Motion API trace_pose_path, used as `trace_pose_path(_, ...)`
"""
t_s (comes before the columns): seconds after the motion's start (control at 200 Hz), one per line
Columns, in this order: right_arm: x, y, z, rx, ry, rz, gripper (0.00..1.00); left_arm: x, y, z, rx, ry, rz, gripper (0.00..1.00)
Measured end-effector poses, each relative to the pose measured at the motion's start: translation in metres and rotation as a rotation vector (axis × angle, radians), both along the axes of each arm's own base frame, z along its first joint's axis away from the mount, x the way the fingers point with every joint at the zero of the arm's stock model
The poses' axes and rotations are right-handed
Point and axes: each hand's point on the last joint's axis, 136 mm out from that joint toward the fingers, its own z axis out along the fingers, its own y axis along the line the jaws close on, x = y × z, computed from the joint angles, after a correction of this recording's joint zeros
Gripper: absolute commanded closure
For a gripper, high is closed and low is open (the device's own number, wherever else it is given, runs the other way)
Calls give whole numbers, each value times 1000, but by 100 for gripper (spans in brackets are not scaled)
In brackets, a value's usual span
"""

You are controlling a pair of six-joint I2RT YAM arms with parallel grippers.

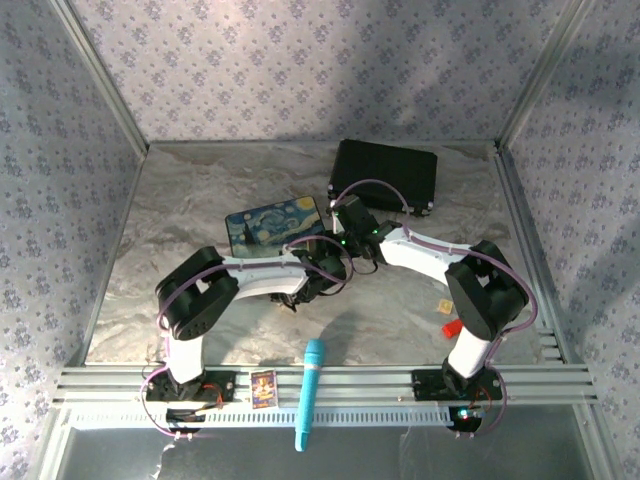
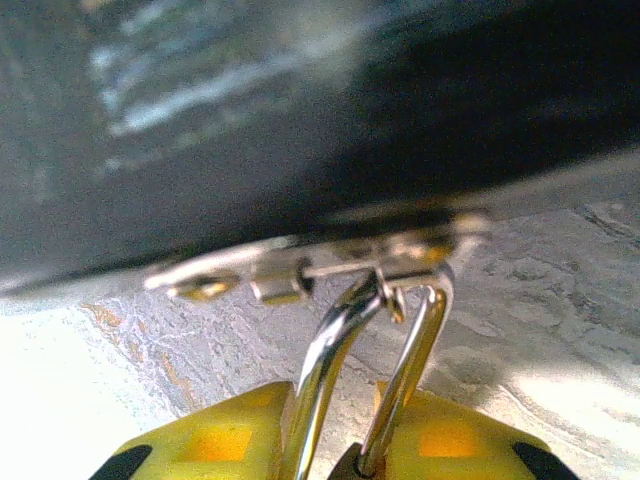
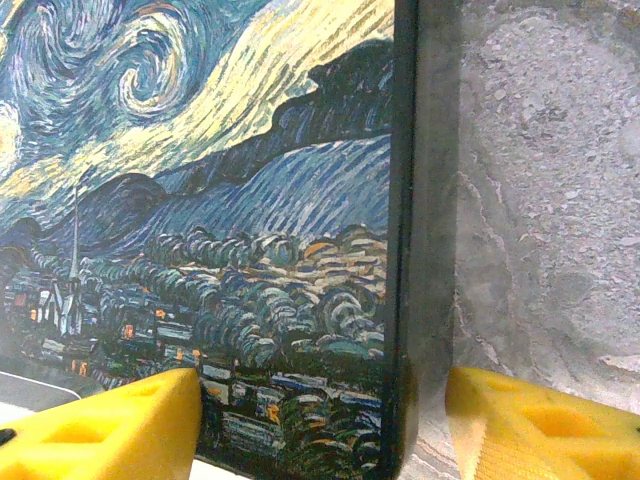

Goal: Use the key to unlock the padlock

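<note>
In the left wrist view, the padlock's thin silver shackle (image 2: 345,350) rises from between my yellow fingers (image 2: 210,445). It reaches up to a metal latch (image 2: 300,270) on the dark side of the Starry Night box. My left gripper (image 2: 335,450) is slightly open around the padlock, and its brass body is hidden below the frame. I cannot make out the key. The Starry Night box (image 1: 272,226) lies mid-table. My right gripper (image 3: 322,425) is open and straddles the box's black edge (image 3: 405,300), with one finger over the painted lid and the other over the marble.
A black case (image 1: 385,175) lies behind the box at the back. A small tan block (image 1: 443,307) and a red block (image 1: 452,327) sit by the right arm's base. A teal cylinder (image 1: 310,392) and a small card (image 1: 263,388) rest on the front rail.
</note>
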Motion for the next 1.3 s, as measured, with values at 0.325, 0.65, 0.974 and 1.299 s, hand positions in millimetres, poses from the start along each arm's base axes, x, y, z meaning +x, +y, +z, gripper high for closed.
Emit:
trace_pose_path(0.325, 0, 0, 0, 2, 1, 1, 34, -11, 3, 0, 45, 6, -49, 65)
trace_pose_path(0.65, 0, 1, -1, 5, 5, 0, 34, -25, 3, -7, 78, 71, -98, 64)
trace_pose_path(0.974, 4, -8, 3, -8, 9, 7, 8, -31, 2, 16, -50, 106, -133, 18)
trace_pose_path(1.299, 10, -34, 43, 15, -64, -32, 1, -14, 9, 101, -534, -119, -105, 0)
